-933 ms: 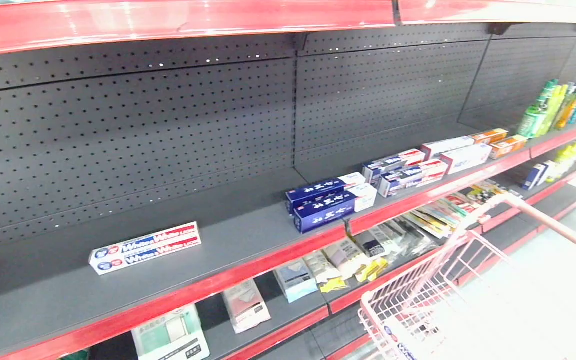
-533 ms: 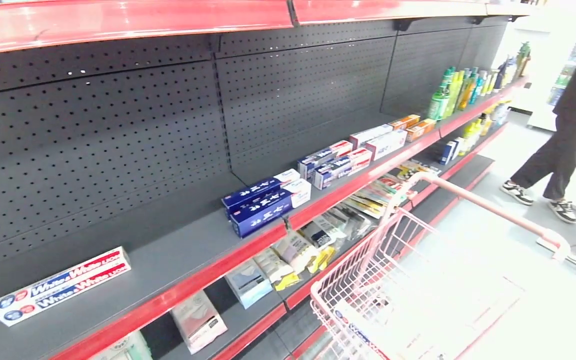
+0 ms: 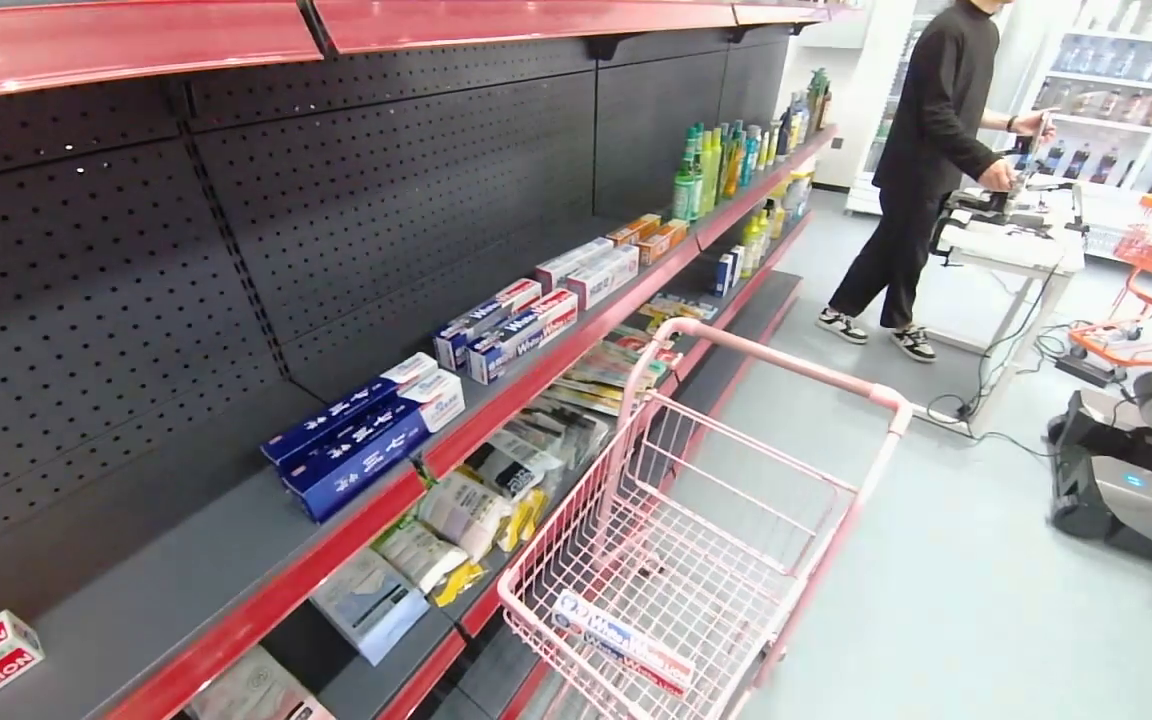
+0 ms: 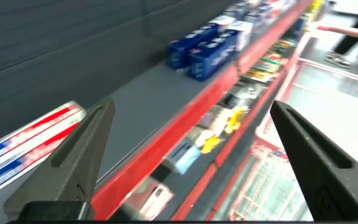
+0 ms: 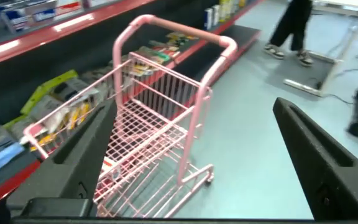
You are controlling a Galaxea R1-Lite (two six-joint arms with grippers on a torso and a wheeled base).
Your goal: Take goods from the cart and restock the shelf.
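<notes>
A white, red and blue toothpaste box [image 3: 621, 645] is seen lying flat on the floor of the pink wire cart [image 3: 786, 362], which is parked just beside the red-edged shelf [image 3: 186, 590]. Blue toothpaste boxes [image 3: 361, 435] are laid on that shelf's board. The left gripper [image 4: 192, 104] and the right gripper [image 5: 196, 106] are each held with fingers spread wide.
</notes>
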